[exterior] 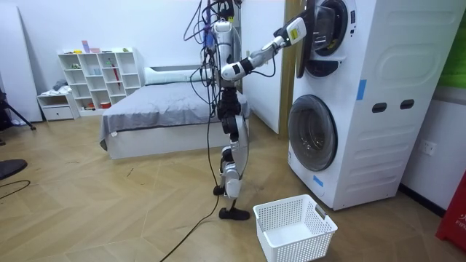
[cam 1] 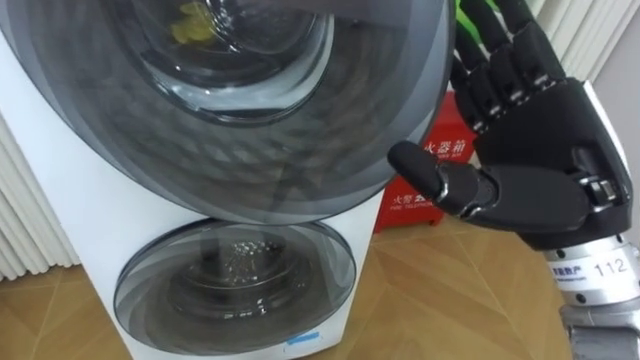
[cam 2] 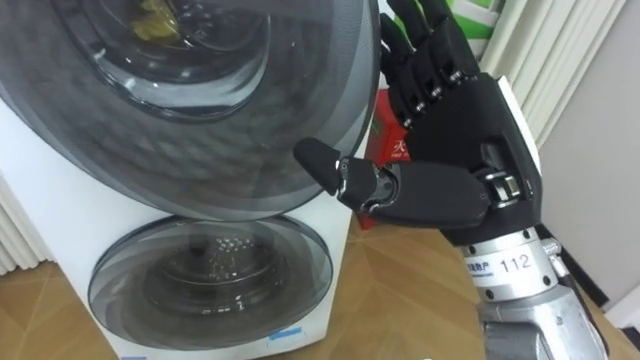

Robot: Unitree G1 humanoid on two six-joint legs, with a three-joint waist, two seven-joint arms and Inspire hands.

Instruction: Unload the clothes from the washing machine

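Clearly, the coming move is governed by the upper door [cam 1: 250,110] of the washing machine [exterior: 386,145]. A yellowish garment [cam 1: 190,25] is seen through its dark glass, high in the upper drum, up and to the left of the right hand [cam 1: 540,150], with the door standing between them. The right hand is held just beside the door's right rim, its fingers straight and pointing upward, its thumb stretched out toward the rim, and nothing is held. Whether the thumb touches the rim cannot be told. So little of the garment is shown that neither its long axis nor the way it points can be made out. The door is judged to need swinging open before the drum can be reached. A white basket [exterior: 295,225] is set on the floor near the robot's feet, before the lower door [cam 1: 235,285].
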